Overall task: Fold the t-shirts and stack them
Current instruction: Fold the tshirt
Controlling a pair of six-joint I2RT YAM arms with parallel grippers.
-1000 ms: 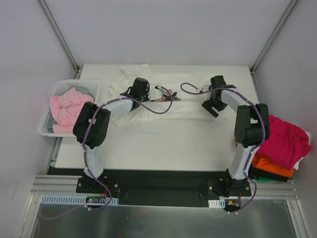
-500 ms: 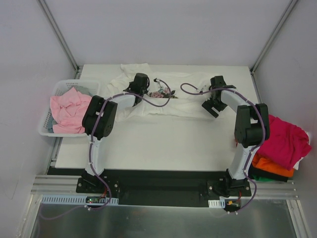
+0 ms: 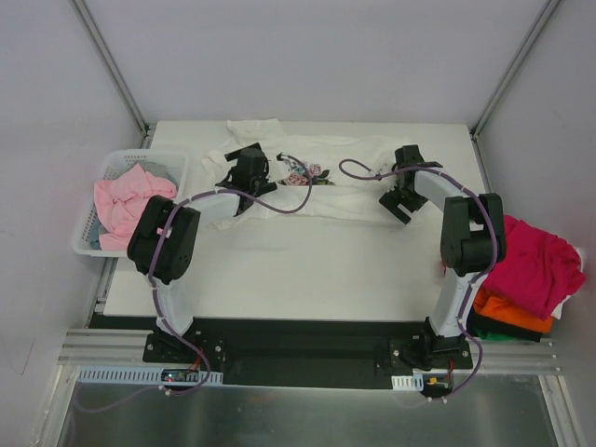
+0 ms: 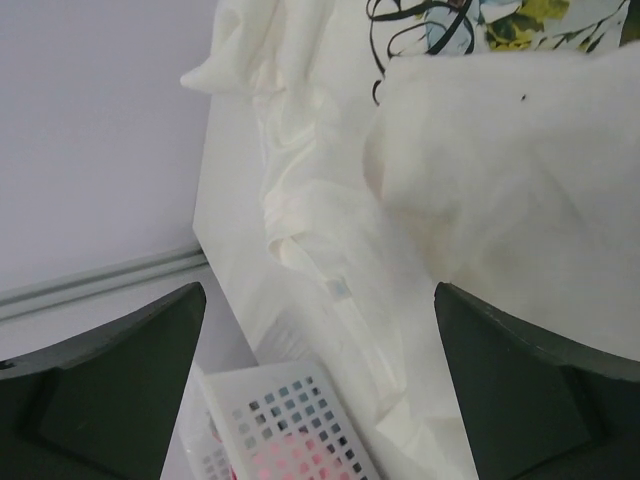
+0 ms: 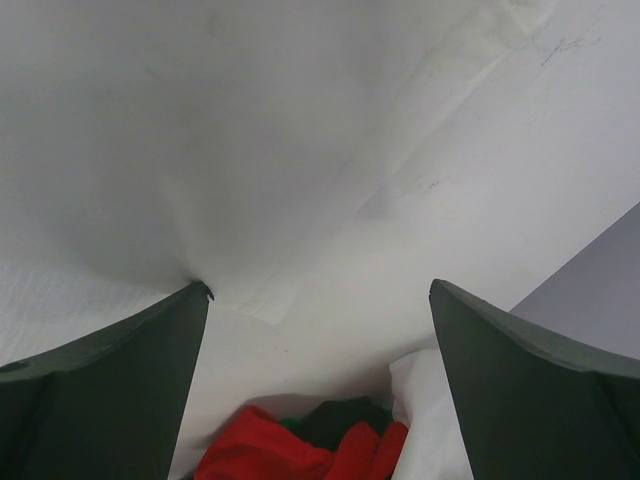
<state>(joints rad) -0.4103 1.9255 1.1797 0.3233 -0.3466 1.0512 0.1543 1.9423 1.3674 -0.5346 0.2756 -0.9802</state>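
Observation:
A white t-shirt with a small flower print lies spread across the back of the table. My left gripper hovers over its left part, open, with nothing between the fingers; the left wrist view shows rumpled white cloth below. My right gripper stands open over the shirt's right part, and its fingers are empty over smooth white cloth. A pale pink tee fills the basket. Magenta, orange and dark tees lie piled off the table's right edge.
The white lattice basket stands off the table's left edge and shows close under the left gripper. Grey walls enclose the back and both sides. Both arm bases are bolted to the black rail in front.
The left gripper went from shut to open, let go of the white t-shirt and shifted a little left. The shirt's near edge now lies further back. The right arm barely moved.

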